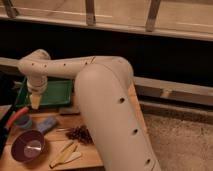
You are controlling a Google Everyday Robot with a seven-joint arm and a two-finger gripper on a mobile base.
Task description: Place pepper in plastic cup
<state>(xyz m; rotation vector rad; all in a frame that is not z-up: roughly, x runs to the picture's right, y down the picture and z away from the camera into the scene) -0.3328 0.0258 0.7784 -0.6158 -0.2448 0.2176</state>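
Observation:
A red, curved pepper (16, 116) lies at the left edge of the wooden table, its end leaning at or into a small blue plastic cup (23, 121); I cannot tell which. My gripper (35, 102) points down from the white arm (100, 100), just above and to the right of the cup, in front of the green tray (55, 92). I cannot see anything held in it.
A purple bowl (28, 146) stands at the front left. A blue cloth-like item (46, 125), a bunch of dark red grapes and pale yellow strips (65, 155) lie on the table (90, 157). A dark window ledge runs behind. Carpeted floor is to the right.

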